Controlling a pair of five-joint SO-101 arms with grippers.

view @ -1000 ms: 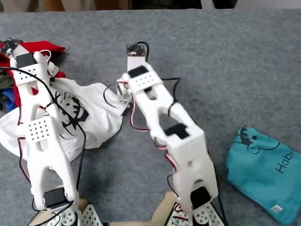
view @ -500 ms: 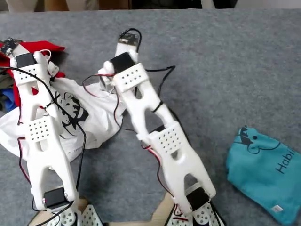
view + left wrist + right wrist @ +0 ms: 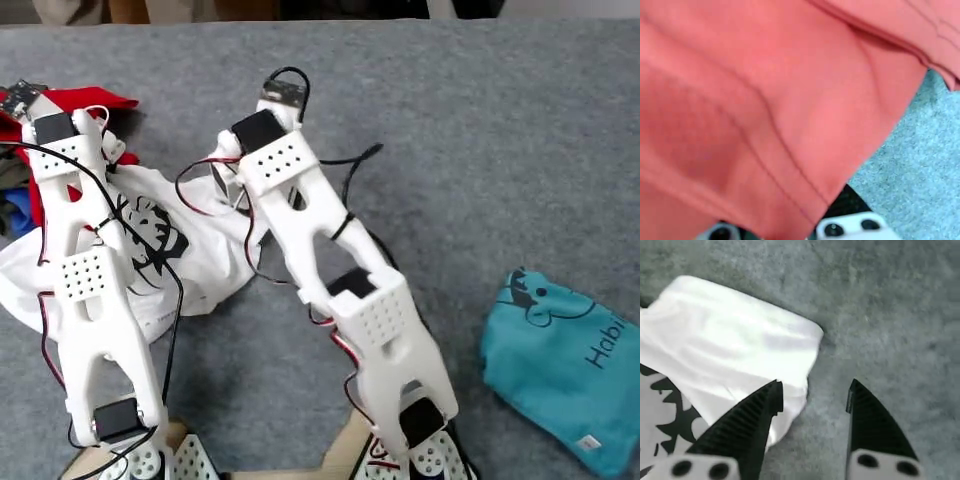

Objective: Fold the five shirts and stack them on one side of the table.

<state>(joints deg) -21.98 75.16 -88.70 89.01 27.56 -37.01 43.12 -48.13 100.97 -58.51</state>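
Observation:
A crumpled white shirt [image 3: 190, 235] with a black print lies at the left of the table, partly under my left arm [image 3: 75, 200]. That arm ends over a red shirt [image 3: 100, 101] at the far left corner, and the same red shirt's cloth [image 3: 765, 100] sits close under the left wrist camera. My right gripper [image 3: 815, 387] is open at the white shirt's [image 3: 730, 345] folded edge. One finger [image 3: 757, 415] is above the cloth, the other [image 3: 867, 420] above bare table. A folded teal shirt [image 3: 560, 355] rests at the right.
Dark blue and green cloth [image 3: 12, 195] shows at the left edge beside the red shirt. The grey table [image 3: 480, 140] has free room across the back and between the right arm [image 3: 320, 230] and the teal shirt.
My right arm has swung left, bringing its wrist over the white shirt's right edge. The left arm and the shirts have stayed where they were.

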